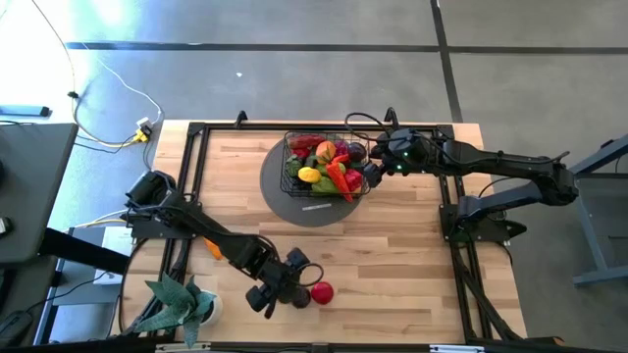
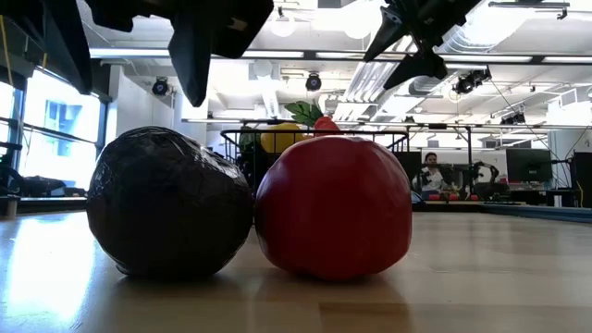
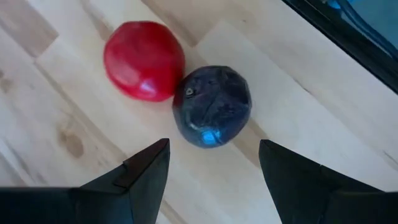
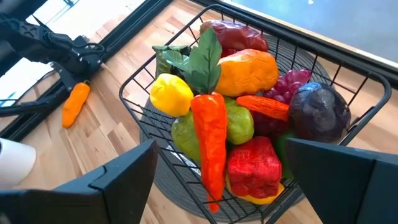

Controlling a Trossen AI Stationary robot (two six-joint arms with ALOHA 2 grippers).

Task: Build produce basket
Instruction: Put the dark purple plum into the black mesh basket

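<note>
Left gripper (image 3: 211,163), fingers spread above the dark purple toy plum (image 3: 212,106); closing could knock the touching round red fruit (image 3: 143,60) rolling.

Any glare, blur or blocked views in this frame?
Low view: the dark plum and red apple fill the foreground, hiding most of the basket; window glare at left. Left wrist view: sheen on the plum. Right wrist view: produce sharp.

High view looks straight down on the whole table (image 1: 392,245). Low view sits at tabletop level, very near the apple (image 2: 333,205) and plum (image 2: 168,203), which the left wrist view shares from above.
</note>
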